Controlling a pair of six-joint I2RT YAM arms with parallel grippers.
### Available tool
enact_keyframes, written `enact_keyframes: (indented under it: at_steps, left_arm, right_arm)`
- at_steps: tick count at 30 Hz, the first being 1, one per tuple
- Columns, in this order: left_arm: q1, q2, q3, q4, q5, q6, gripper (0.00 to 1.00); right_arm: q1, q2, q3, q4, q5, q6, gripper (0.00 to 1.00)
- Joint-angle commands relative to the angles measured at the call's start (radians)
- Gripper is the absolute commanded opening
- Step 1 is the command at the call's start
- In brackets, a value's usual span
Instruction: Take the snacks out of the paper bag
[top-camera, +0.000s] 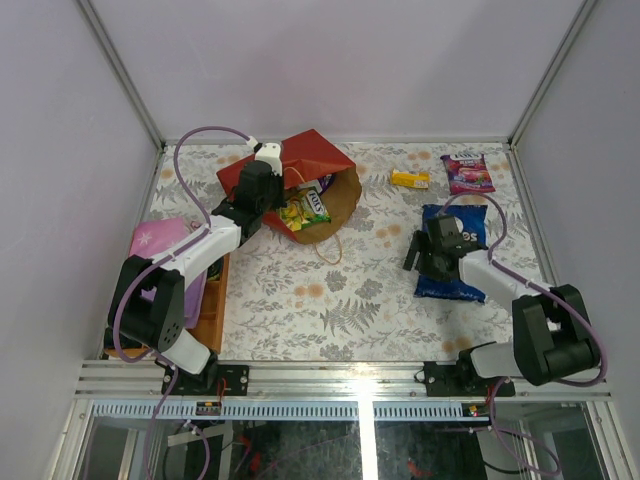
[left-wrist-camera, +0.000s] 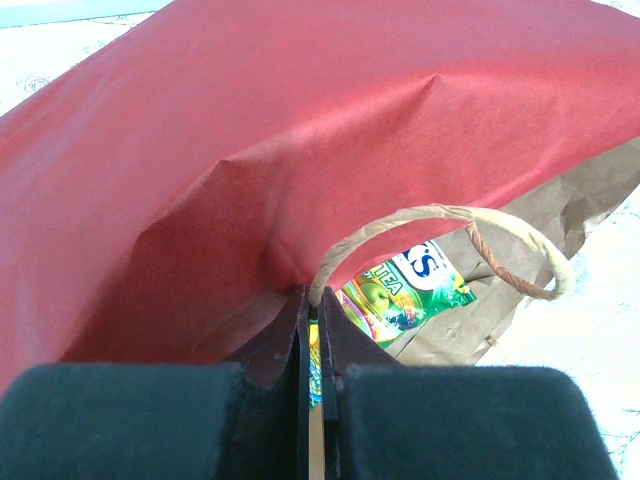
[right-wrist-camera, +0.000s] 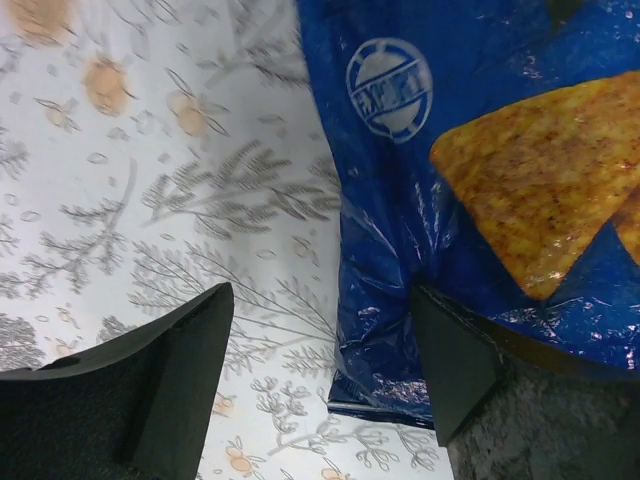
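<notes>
My left end effector is pinched almost fully closed on the upper rim of the big red paper carrier bag. It grips right where a twisted tan cord handle is rooted. The bag lies on its side on the floral-patterned desk, and its brown kraft mouth opens just ahead and to the right of the fingers. A glossy green-yellow packet lies inside that mouth, just beyond the fingertips. From the top camera I can make out a bit of dark purple wrapper beside it, deeper in.

My right end effector is spread wide open, low over the large blue Doritos bag, which lies flat on the desk well clear of the carrier bag. The blue foil's edge runs between the fingers, with one finger over the foil and the other over bare desk. I cannot tell whether either one touches. Beyond this end effector, well apart from it, lie a small orange-yellow packet and a purple-pink packet.
</notes>
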Motion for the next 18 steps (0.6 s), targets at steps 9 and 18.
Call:
enact_keyframes:
  at_steps: [9, 18]
  left_arm:
    - [0.014, -0.015, 0.01, -0.008, -0.013, 0.014, 0.0]
    - [0.013, -0.012, 0.01, -0.008, -0.019, 0.017, 0.0]
  right_arm:
    - [-0.132, -0.081, -0.114, -0.03, 0.016, 0.052, 0.82]
    - [-0.248, -0.15, -0.048, -0.064, -0.003, -0.005, 0.81]
